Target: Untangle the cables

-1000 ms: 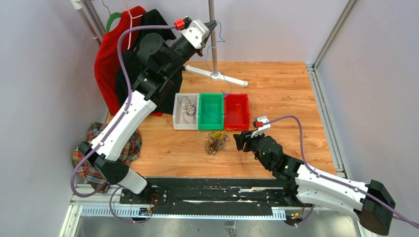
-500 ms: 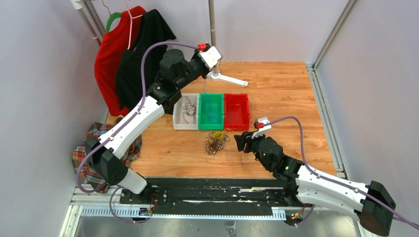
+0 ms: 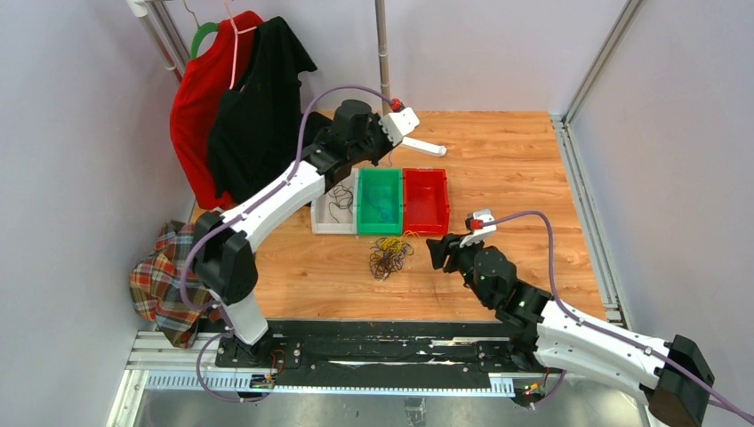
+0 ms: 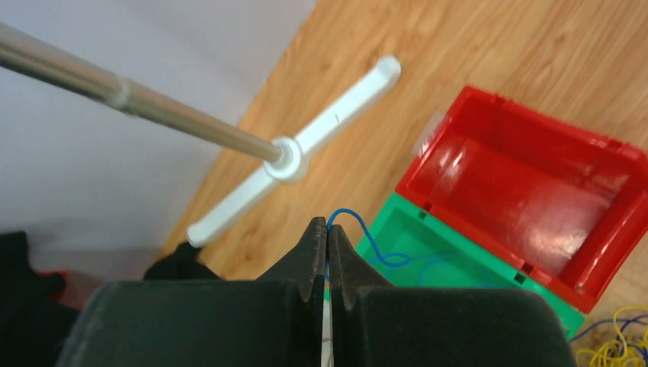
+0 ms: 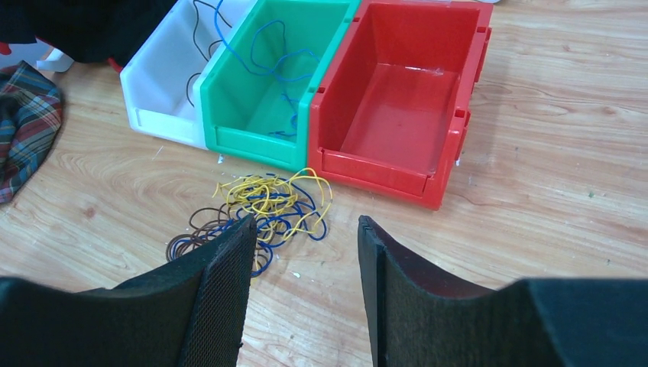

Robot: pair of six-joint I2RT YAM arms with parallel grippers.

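Blue cable (image 4: 367, 237), mid-frame, seems pinched in the clenched left fingers (image 4: 309, 256); lower it into the green bin (image 4: 474, 267) before releasing. The right fingers (image 5: 221, 290) stand apart, empty.

Wood-grain table (image 3: 516, 178), warm orange-brown. Toward the middle, a row of three, walls touching: white bin (image 3: 333, 229) at left, green bin (image 3: 380, 229) between, red bin (image 3: 427, 227) at right. Just in front of the green bin, loose on the boards, a tangle of cables (image 3: 389, 256), yellow, blue and dark strands mixed. Near the far edge, behind the row, the white bar-shaped base (image 3: 429, 148) of a metal pole (image 3: 381, 36), flat on the wood.
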